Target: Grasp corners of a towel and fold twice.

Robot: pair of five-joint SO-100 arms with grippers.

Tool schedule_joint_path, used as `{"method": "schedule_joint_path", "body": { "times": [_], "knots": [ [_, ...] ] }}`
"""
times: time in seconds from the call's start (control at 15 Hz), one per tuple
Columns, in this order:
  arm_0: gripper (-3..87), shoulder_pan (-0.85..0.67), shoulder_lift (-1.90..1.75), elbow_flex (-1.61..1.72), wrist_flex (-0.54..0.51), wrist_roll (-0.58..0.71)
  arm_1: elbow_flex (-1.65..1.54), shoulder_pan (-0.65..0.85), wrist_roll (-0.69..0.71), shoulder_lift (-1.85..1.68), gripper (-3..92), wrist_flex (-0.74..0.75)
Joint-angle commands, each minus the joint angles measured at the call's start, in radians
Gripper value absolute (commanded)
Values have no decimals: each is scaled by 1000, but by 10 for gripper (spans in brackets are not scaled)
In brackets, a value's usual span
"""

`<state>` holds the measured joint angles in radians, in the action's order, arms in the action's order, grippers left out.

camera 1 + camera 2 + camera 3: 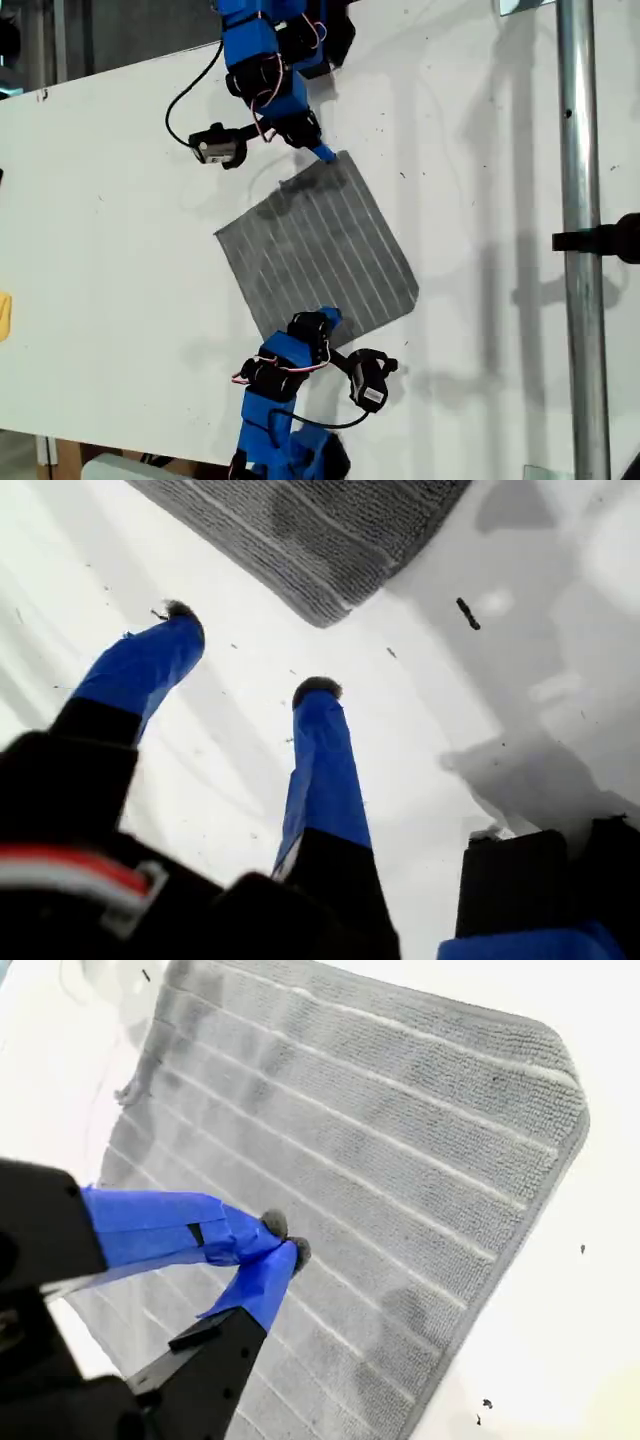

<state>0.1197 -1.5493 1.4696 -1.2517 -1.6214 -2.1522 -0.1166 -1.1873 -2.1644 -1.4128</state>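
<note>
**Grey towel flat, one gripper parted, one pinched**

Grey striped towel point(318, 250) lies flat on the white table point(110, 220), mid-scene in the exterior view. My first gripper point(245, 650) holds its fingers apart over bare table, just short of a towel corner point(325, 608). My second gripper point(285, 1240) has its tips together over the cloth; whether they pinch fabric, I cannot tell.

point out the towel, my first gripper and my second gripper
towel point(318, 250), exterior view, middle of the striped cloth
my first gripper point(245, 655), first wrist view, between the open fingertips
my second gripper point(285, 1238), second wrist view, at the closed fingertips
</note>
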Motion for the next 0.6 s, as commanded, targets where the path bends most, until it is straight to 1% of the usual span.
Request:
{"method": "schedule_joint_path", "body": {
  "times": [0.0, 0.27, 0.47, 0.53],
  "knots": [
    [-29, 20, -5, -66, -8, -15, 28, 9, 14, 66, 231, 74],
    [-29, 35, 12, -74, -9, -46, -43, 8, 20, 302, 238, 242],
    [-29, 41, 21, -75, -9, -61, -117, 28, 43, 365, 246, 377],
    [-28, 41, 23, -75, -8, -64, -104, 21, 43, 382, 245, 387]
  ]
}}
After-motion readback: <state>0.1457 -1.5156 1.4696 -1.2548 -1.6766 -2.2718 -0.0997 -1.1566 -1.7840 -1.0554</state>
